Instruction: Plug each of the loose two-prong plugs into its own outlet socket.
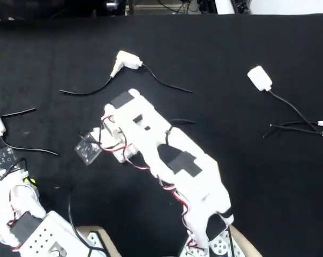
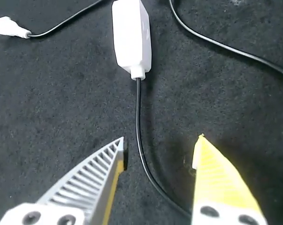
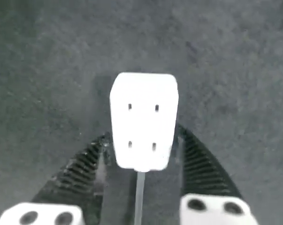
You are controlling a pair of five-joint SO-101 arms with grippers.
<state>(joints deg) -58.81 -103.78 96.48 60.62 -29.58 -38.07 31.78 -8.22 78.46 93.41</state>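
Letting go of a white outlet socket (image 3: 143, 121) (slots showing), the right gripper (image 3: 141, 138) sits left of centre in the high view; the left gripper (image 2: 160, 139), jaws spread, straddles a black cable (image 2: 138, 122).

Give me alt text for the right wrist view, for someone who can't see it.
A white outlet socket with two pairs of slots sits loose in the right gripper, its dark ribbed fingers opening on both sides. A thin cord leaves the end nearest the wrist, over black cloth.
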